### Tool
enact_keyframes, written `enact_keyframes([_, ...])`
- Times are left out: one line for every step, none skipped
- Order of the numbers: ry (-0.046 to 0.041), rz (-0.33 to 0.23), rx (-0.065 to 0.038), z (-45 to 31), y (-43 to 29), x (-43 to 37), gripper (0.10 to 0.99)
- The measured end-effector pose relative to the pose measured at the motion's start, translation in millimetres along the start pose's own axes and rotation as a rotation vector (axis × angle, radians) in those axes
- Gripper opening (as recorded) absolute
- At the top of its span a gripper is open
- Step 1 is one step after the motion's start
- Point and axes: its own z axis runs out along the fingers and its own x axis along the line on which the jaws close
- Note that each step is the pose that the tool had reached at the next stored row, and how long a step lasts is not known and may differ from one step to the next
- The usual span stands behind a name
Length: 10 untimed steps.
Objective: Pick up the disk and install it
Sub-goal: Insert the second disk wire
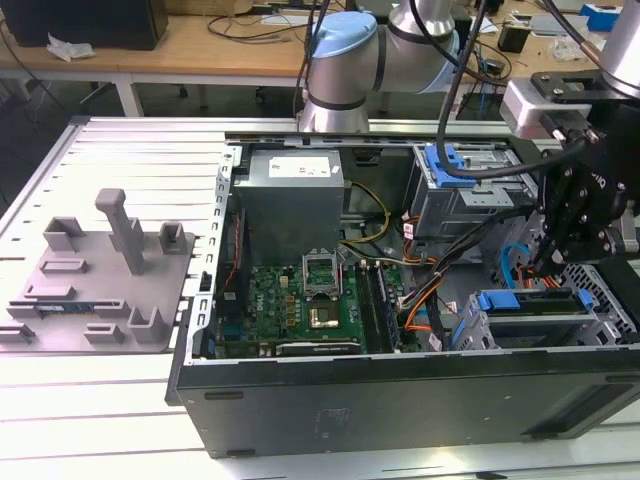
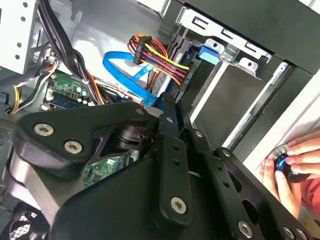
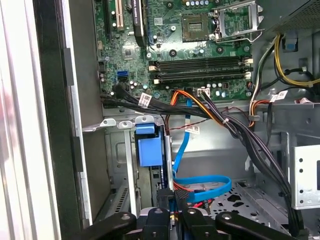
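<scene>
The disk (image 1: 528,303), silver in its bright blue carrier bracket, sits in the drive cage at the front corner of the open computer case (image 1: 400,390), on the exterior view's right. In the first wrist view the disk's blue bracket (image 3: 149,149) stands on edge inside the grey bay. My gripper (image 1: 545,262) hovers just above that cage. Its black fingers (image 3: 167,202) stand close together, shut, right at the disk's far edge among the cables. I cannot tell whether they touch it. The second wrist view has the gripper (image 2: 165,107) pointing at the same bay.
A blue data cable (image 3: 200,182) and orange-red power wires (image 2: 160,62) crowd the cage. A person's hands hold a round black device beyond the case. An upper bay with a blue latch (image 1: 447,165) sits behind. The grey fixture tray (image 1: 100,290) stands at the exterior view's left.
</scene>
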Motion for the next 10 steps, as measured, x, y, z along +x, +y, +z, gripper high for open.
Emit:
enact_keyframes([-0.007,0.0,0.0,0.4,-0.2,2.6,0.161])
enact_keyframes([-0.0131,0.001,-0.001,0.8,-0.3,5.0,0.161])
enact_keyframes([-0.0206,0.001,-0.001,2.0,-0.5,7.9,0.161])
enact_keyframes([-0.0235,0.001,-0.001,3.2,-0.5,9.0,0.161])
enact_keyframes([-0.026,0.002,-0.002,4.4,-0.5,9.4,0.161])
enact_keyframes([-0.0301,0.002,-0.002,6.3,-0.4,9.7,0.161])
enact_keyframes([-0.0383,0.002,-0.003,7.5,-0.4,9.8,0.161])
enact_keyframes([-0.0504,0.003,-0.004,8.2,-0.3,10.3,0.161])
enact_keyframes([-0.0642,0.004,-0.005,8.6,-0.5,12.3,0.161])
enact_keyframes([-0.0764,0.005,-0.006,9.0,-0.7,14.7,0.161])
